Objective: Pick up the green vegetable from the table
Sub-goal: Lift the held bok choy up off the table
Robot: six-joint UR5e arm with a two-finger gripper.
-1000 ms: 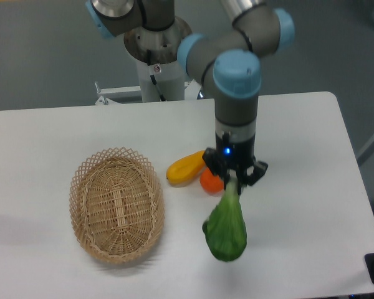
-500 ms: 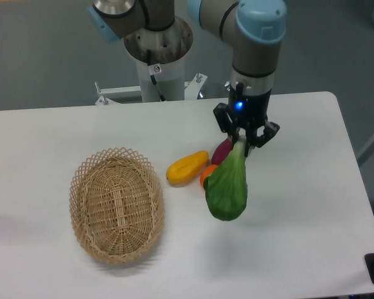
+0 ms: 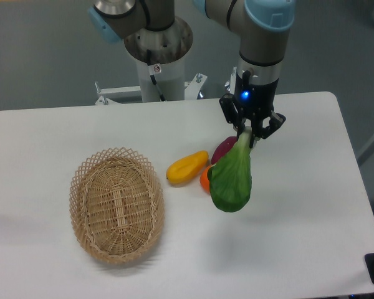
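Hanging from the gripper (image 3: 250, 134), the green vegetable (image 3: 232, 179) is off the table (image 3: 311, 205): its pale stem is pinched between the two fingers and its broad leaf end dangles below, tilted a little toward the camera's left. You can see the faint shadow on the white top beneath it, which suggests it is clear of the surface, so by my reading the pick-up step is in its lifting stage and the task is close to done.

Behind the leaf, the yellow fruit (image 3: 186, 167) lies on the table, with an orange piece (image 3: 205, 179) just beside it and a purple eggplant (image 3: 223, 149) partly hidden by the vegetable. The wicker basket (image 3: 116, 204) sits well apart, toward the left.

For your next move, I would keep the fingers clenched on the stem and carry the load smoothly. The grip is only at the narrow end, so the heavy leaf could swing or slip if you jerk the arm. Watch that it does not brush the fruits behind it.
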